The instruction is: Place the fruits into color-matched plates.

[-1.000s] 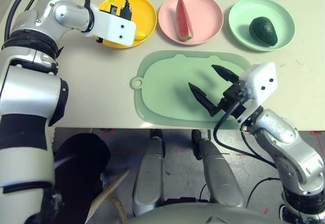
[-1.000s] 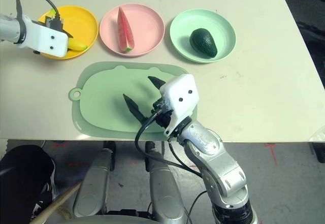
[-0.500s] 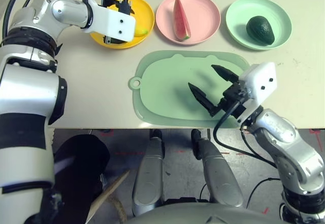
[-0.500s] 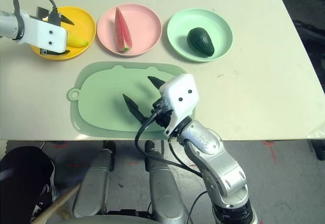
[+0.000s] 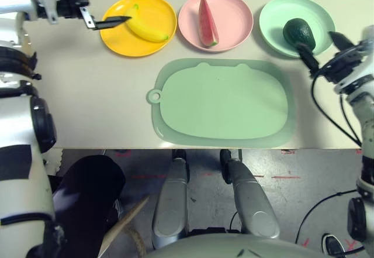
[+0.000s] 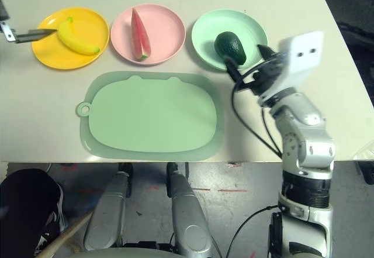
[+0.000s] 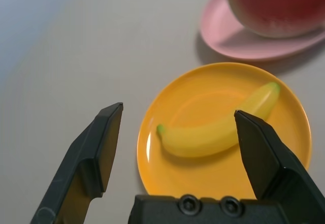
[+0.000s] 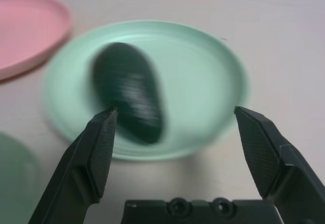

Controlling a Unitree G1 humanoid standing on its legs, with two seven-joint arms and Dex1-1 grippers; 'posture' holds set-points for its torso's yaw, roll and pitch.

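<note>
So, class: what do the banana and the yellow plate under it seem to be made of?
Banana: probably moulded plastic; smooth, uniform yellow skin with a soft sheen and a painted-looking green tip. Yellow plate: likely hard plastic, semi-gloss; a bright highlight runs along its inner rim and the colour is perfectly even.

Overhead stereo pair, two wrist close-ups
</note>
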